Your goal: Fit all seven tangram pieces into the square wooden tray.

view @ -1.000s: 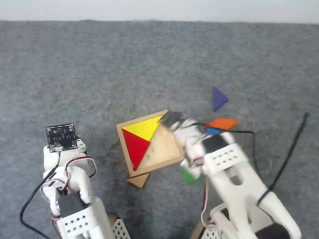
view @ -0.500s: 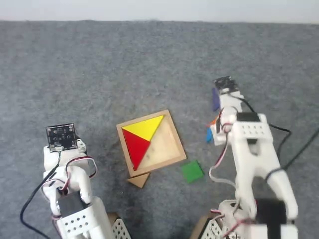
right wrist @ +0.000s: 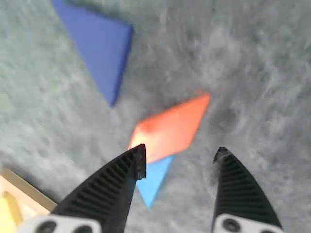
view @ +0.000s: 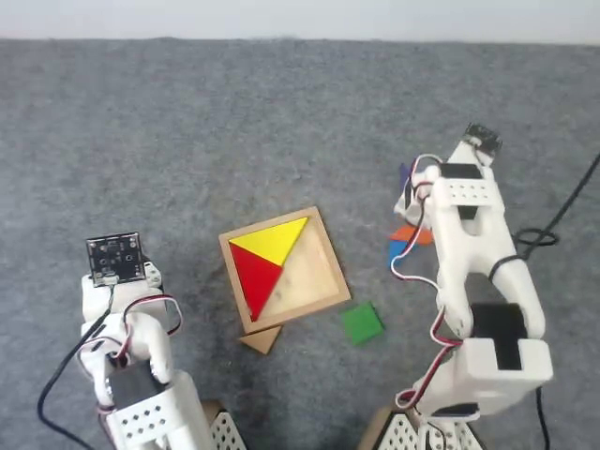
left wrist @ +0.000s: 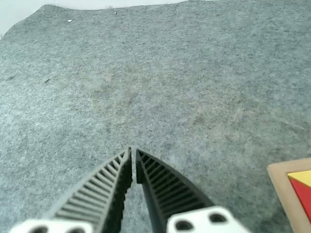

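Right claw (right wrist: pixel 181 150) gapes above the orange piece (right wrist: pixel 170 128), seemingly not touching.

Wooden tray (view: pixel 317 274) holds yellow triangle (view: pixel 270 242) and red triangle (view: pixel 253 274) (both flat); green square (view: pixel 362 322) outside.

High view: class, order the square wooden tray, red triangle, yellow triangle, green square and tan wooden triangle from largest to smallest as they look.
1. Square wooden tray
2. Red triangle and yellow triangle: look about alike
3. Green square
4. Tan wooden triangle
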Controlling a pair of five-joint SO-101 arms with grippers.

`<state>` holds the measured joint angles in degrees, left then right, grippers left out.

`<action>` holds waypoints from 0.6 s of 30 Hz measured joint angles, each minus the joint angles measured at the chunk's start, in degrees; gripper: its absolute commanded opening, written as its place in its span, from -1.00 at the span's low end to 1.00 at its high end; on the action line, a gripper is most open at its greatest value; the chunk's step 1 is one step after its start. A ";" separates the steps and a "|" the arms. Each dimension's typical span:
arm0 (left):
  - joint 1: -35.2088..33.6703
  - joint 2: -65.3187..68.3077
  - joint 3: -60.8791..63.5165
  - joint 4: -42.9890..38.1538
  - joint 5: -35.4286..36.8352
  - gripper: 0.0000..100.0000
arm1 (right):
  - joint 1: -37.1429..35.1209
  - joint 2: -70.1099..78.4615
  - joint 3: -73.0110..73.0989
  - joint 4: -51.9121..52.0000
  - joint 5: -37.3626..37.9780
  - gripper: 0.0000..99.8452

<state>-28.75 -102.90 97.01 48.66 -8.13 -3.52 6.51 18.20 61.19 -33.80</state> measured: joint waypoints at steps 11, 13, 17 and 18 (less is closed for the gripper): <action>0.00 0.00 0.00 0.00 0.00 -0.97 | 1.05 0.53 -4.84 0.35 -0.70 -0.54; 0.09 0.00 0.00 0.00 0.00 -0.97 | 3.34 0.53 -4.57 0.35 -0.35 -0.54; 4.92 0.00 0.00 0.00 -2.20 -0.97 | 10.02 0.53 -3.96 1.23 7.91 -0.54; 6.86 0.00 -0.35 0.00 -2.90 -0.97 | 11.78 0.53 -3.96 2.20 10.64 -0.54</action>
<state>-21.89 -102.90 96.66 48.66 -11.03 8.26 7.03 14.24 63.38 -23.16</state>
